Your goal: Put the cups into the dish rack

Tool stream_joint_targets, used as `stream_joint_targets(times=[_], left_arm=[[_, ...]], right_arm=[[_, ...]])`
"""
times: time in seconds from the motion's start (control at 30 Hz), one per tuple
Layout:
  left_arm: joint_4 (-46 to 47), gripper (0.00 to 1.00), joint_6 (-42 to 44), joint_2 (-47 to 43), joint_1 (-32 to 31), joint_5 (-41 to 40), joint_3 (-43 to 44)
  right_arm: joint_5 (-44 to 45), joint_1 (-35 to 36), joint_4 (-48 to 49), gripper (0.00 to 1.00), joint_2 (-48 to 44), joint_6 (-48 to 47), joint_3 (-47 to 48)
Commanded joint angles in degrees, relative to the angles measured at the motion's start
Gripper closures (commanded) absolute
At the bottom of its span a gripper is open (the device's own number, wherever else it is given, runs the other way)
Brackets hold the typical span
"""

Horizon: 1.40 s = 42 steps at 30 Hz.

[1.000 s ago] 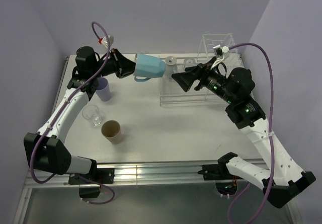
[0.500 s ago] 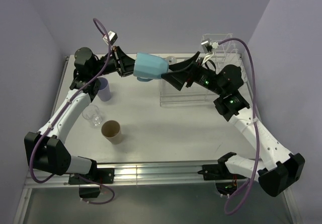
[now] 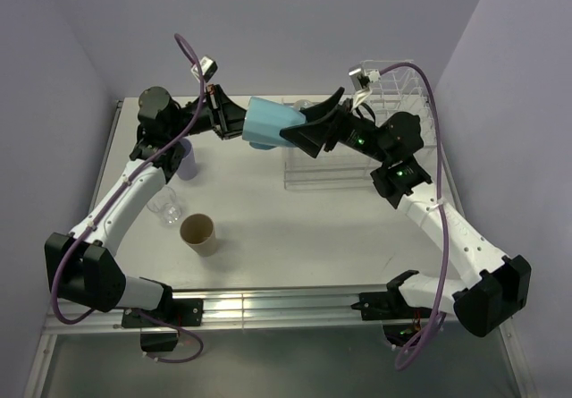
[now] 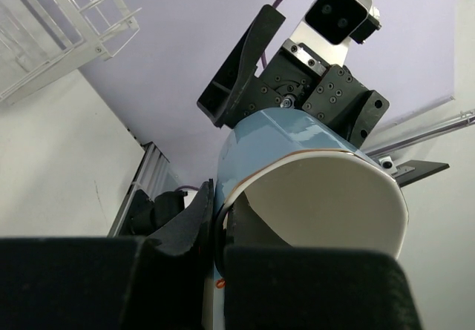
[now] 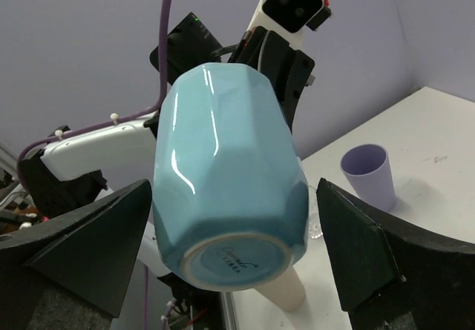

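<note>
My left gripper (image 3: pixel 234 122) clamps the light blue mug (image 3: pixel 268 122) by its rim in mid-air, while my right gripper (image 5: pixel 234 189) gapes wide on either side of its base.

We see the mug (image 3: pixel 266 122) held above the far part of the table (image 3: pixel 295 237), between the two grippers. The left gripper (image 3: pixel 239 122) is clamped on its rim from the left; the right gripper (image 5: pixel 231 196) sits at its base, fingers spread to either side. The dish rack (image 3: pixel 331 173) lies just to the right, at the table's far right. On the left side the tumbler (image 3: pixel 186 161) stands farthest back, the glass (image 3: pixel 165 206) nearer us, and the cup (image 3: pixel 198 234) nearer again, slightly to the right.
</note>
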Motion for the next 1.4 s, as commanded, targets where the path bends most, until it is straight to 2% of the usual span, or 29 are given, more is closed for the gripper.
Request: stream_joint_targets(times=[0.0, 0.47, 0.87, 1.37], left_arm=[[6.6, 1.0, -2.5, -0.8, -0.5, -0.2, 0.5], [8.5, 1.0, -3.2, -0.3, -1.0, -0.9, -0.4], [9.8, 1.0, -3.4, 0.2, -1.1, -1.1, -1.1], [9.9, 1.0, -2.5, 0.3, -1.1, -1.7, -1.0]], right_arm=[[-0.8, 1.3, 3.5, 0.0, -0.5, -0.2, 0.5], [0.0, 2.6, 2.5, 0.0, 0.2, 0.7, 1.2], [1.9, 3.8, -2.1, 0.11, 0.6, -2.0, 2.6], [3.1, 4.7, -5.6, 0.09, 0.6, -3.6, 2.7]])
